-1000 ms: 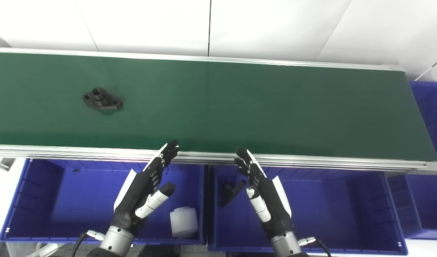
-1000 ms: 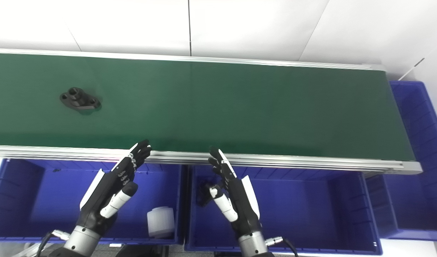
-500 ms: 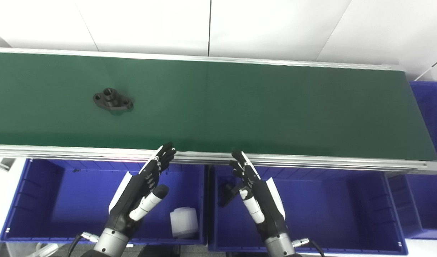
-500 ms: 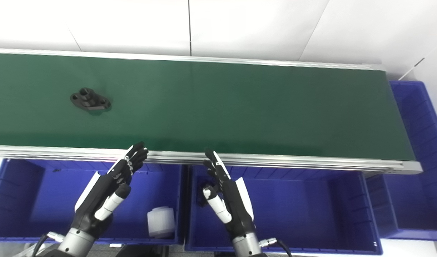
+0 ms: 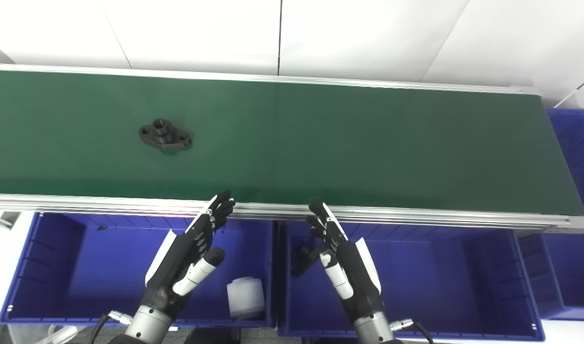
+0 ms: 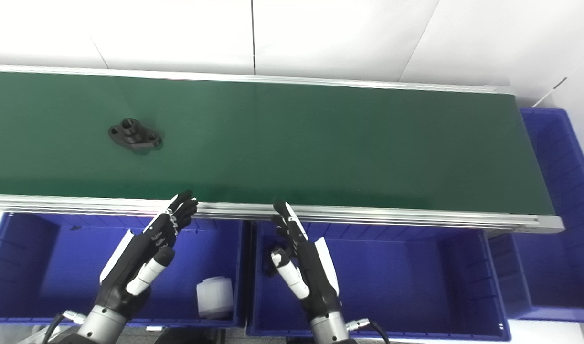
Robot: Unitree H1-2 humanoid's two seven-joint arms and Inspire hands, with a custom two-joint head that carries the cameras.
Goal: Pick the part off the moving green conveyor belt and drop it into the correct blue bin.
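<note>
A black flanged part [image 5: 165,136] with a raised hub lies on the green conveyor belt [image 5: 344,138], left of centre; it also shows in the right eye view [image 6: 135,138]. My left hand [image 5: 189,258] is open and empty, hovering over the left blue bin [image 5: 48,267], fingertips near the belt's front rail. My right hand [image 5: 342,260] is open and empty over the middle blue bin [image 5: 463,277]. Both hands are well short of the part.
A white cylinder [image 5: 245,297] lies in the left bin. A black part [image 5: 305,255] lies in the middle bin, partly hidden by my right hand. Another blue bin [image 5: 576,143] stands at the belt's right end. An aluminium rail [image 5: 416,215] edges the belt.
The black part has ridden the belt to the right. Both hands dropped back slightly from the rail between one second and half a second ago, then held still.
</note>
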